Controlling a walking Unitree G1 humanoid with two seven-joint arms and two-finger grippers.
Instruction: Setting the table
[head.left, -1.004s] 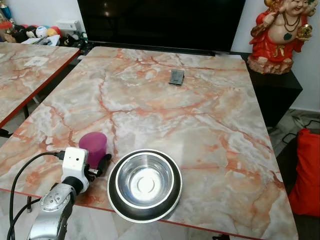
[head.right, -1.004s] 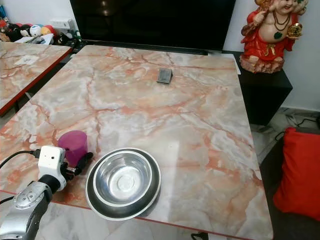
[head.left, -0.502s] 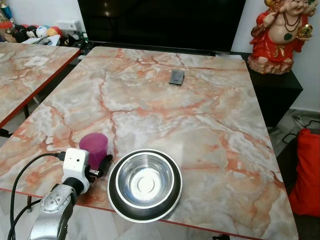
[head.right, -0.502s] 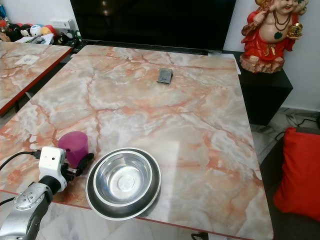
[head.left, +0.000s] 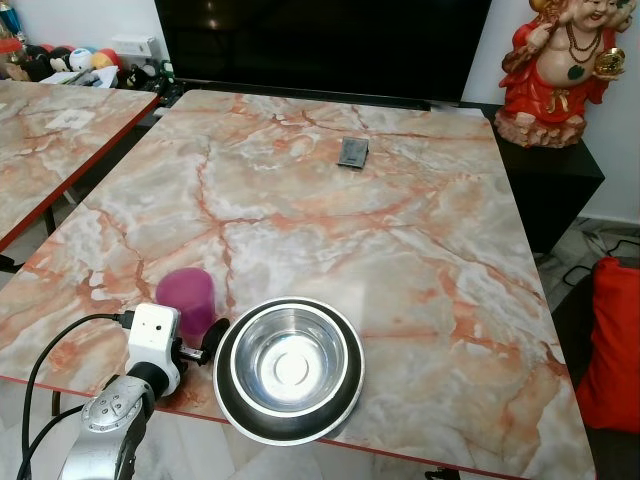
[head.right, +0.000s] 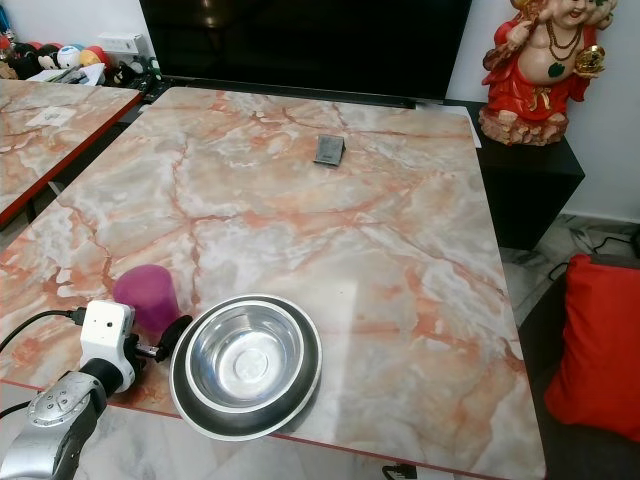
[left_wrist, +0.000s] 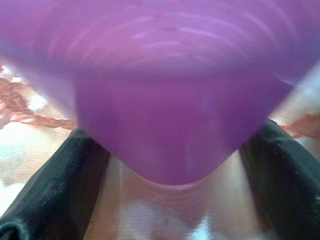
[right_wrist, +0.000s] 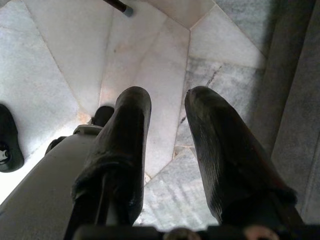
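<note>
A purple cup (head.left: 187, 300) stands on the marble table (head.left: 330, 230) near its front left edge. Just right of it sits a steel bowl (head.left: 290, 365) with a dark rim, empty. My left gripper (head.left: 197, 337) reaches in from the table's front edge and is open, with one black finger (left_wrist: 55, 195) on each side of the cup's base. In the left wrist view the cup (left_wrist: 175, 100) is very close and blurred. My right gripper (right_wrist: 167, 97) hangs open over the tiled floor.
A small dark flat object (head.left: 353, 153) lies far back on the table. Behind it are a black TV screen (head.left: 320, 40) and a red statue (head.left: 555, 65) on a dark cabinet. A second marble table (head.left: 50, 140) stands to the left, and a red cushion (head.left: 615, 340) to the right.
My left arm has drawn back slightly toward the table's front edge, and the cup now looks blurred. The camera has shifted a little. The bowl has not moved.
</note>
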